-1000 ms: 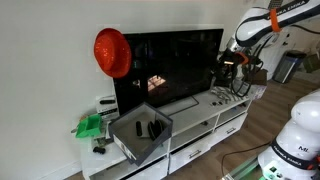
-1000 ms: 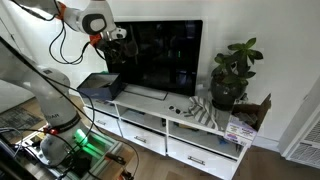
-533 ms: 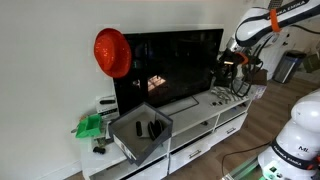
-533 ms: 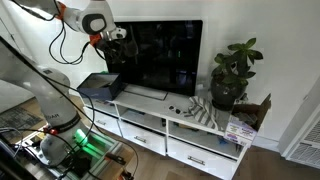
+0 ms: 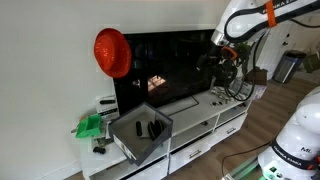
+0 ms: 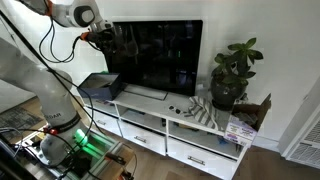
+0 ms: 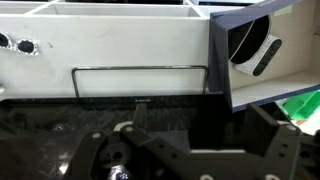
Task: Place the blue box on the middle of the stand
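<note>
The blue box [image 5: 140, 135] is a dull grey-blue, low-walled square with dark items inside. It sits on one end of the long white stand [image 5: 205, 120], beside the black TV [image 5: 170, 65]. It also shows in an exterior view [image 6: 98, 86] and at the right of the wrist view [image 7: 250, 45]. My gripper [image 5: 220, 62] hangs in the air by the TV's other edge, far from the box in that view. In an exterior view, the gripper [image 6: 108, 40] is above the box. In the wrist view, the gripper [image 7: 200, 120] is open and empty.
A red round object [image 5: 112, 52] hangs at the TV's upper corner. A small green object [image 5: 88, 125] lies beside the box. A potted plant [image 6: 228, 75] stands on the stand's other end. A wire TV foot [image 7: 140, 82] rests mid-stand.
The arm has swung a little toward the TV and the gripper has shifted slightly. The box has not moved.
</note>
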Available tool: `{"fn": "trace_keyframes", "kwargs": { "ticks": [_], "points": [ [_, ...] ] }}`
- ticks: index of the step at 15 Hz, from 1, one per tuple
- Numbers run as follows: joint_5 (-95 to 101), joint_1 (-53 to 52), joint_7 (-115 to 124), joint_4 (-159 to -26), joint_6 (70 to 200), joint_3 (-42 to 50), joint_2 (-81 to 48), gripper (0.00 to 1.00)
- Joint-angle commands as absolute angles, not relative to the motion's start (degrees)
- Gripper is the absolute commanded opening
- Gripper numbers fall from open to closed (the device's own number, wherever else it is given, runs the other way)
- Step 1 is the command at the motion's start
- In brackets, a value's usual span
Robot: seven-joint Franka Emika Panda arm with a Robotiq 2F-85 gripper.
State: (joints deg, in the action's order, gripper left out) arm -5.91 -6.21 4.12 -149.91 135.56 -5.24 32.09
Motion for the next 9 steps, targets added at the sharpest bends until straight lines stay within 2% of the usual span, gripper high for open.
{"fn": "trace_keyframes", "kwargs": {
  "ticks": [1,9],
  "points": [
    [-5.96,-9.68,1.66,-144.94,135.11,-7.27,26.45,1.0],
    [-4.51,-12.26,4.53,-133.75,138.74,-12.54,7.26,1.0]
  ]
}}
